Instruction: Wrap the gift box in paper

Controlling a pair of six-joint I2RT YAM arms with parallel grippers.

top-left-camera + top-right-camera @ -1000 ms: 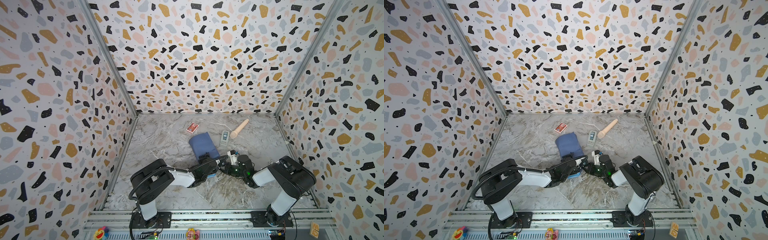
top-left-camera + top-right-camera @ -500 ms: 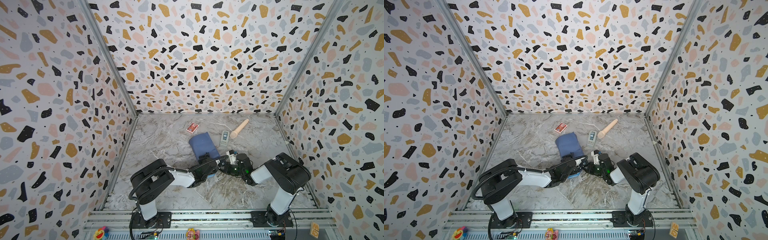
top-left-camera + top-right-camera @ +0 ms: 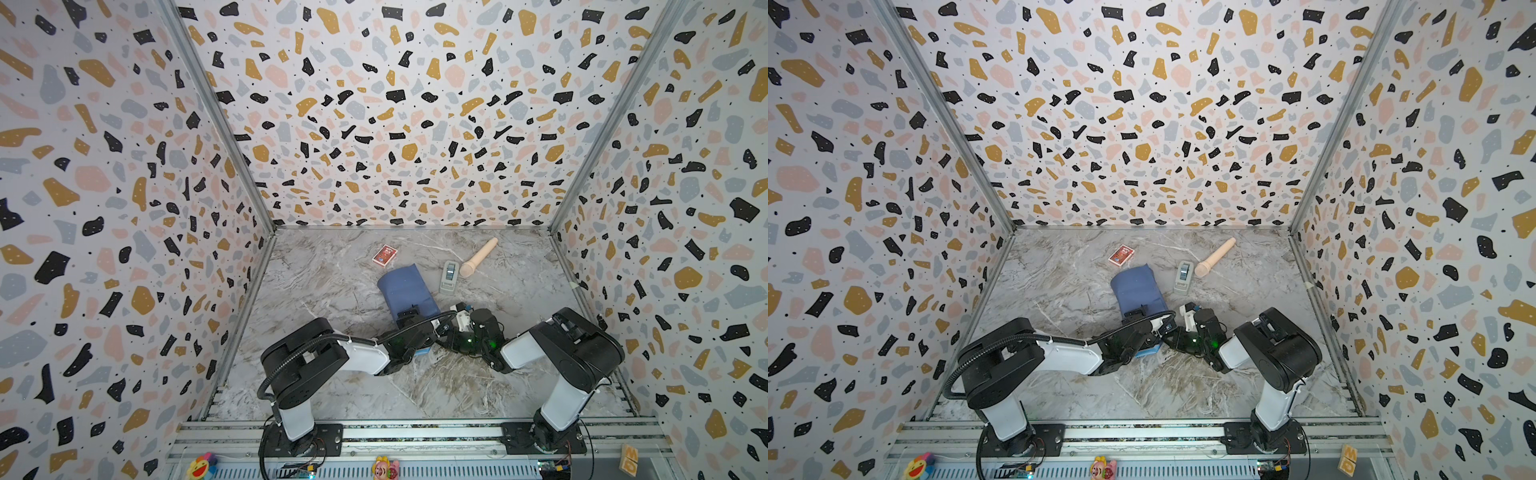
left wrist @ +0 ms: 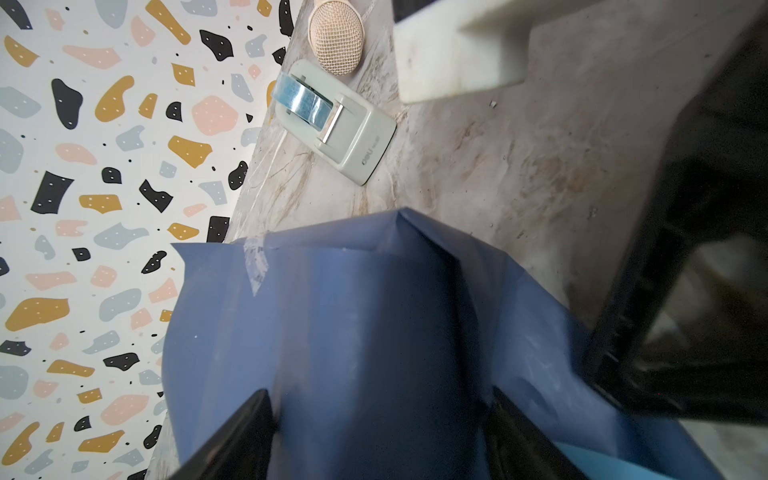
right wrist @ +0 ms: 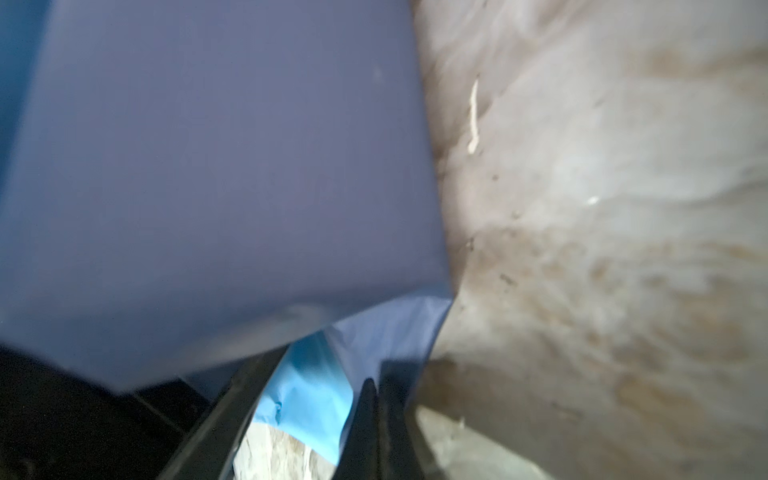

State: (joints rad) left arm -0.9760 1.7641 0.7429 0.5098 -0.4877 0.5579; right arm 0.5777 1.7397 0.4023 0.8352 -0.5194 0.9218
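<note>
Right gripper (image 5: 328,376) is closed, its 2 fingers pinching a light-blue flap of the paper (image 3: 405,286) at the parcel's near corner. Left gripper (image 4: 380,395) has its jaws spread wide, 1 finger pressed against each side of the parcel's near end, gripping it. Paper covers the gift box completely, so the box itself is hidden. The parcel lies in the middle of the table (image 3: 324,291), with a strip of clear tape (image 4: 255,266) at its far edge. Beyond it sit a grey tape dispenser (image 3: 449,276), a beige microphone (image 3: 478,257) just beside that, and a red card pack (image 3: 384,254).
</note>
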